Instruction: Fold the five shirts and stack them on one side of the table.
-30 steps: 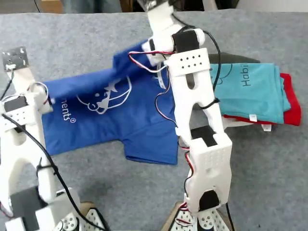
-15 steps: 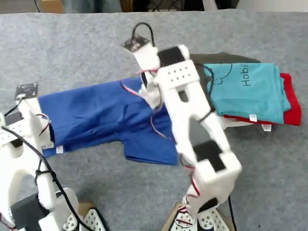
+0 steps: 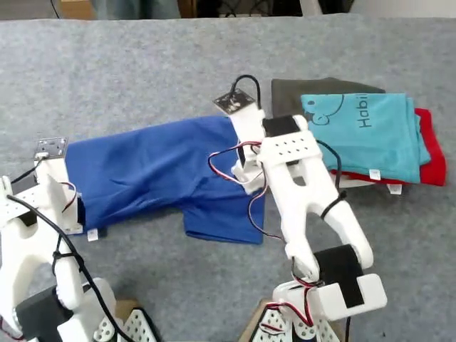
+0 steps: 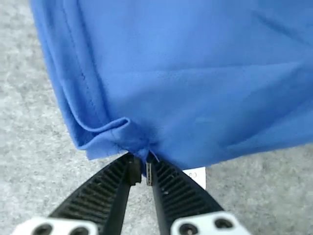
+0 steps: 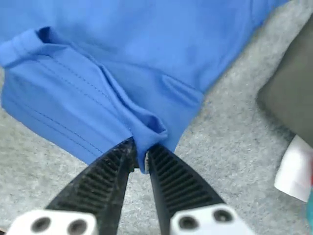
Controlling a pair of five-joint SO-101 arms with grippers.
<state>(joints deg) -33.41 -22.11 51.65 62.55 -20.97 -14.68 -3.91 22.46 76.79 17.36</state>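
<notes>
Grey table [image 3: 142, 64] under both arms. Left gripper [image 4: 140, 171] pinches blue shirt [image 4: 186, 73] edge at its tips. Right gripper [image 5: 142, 154] pinches other end. Shirt spreads ahead. Folded pile [image 3: 363, 135] beyond right gripper. Best: move both ends together, level.

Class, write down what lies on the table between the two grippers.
The blue shirt spans that stretch, as the high view shows; the left gripper and right gripper each pinch an edge of it.
</notes>
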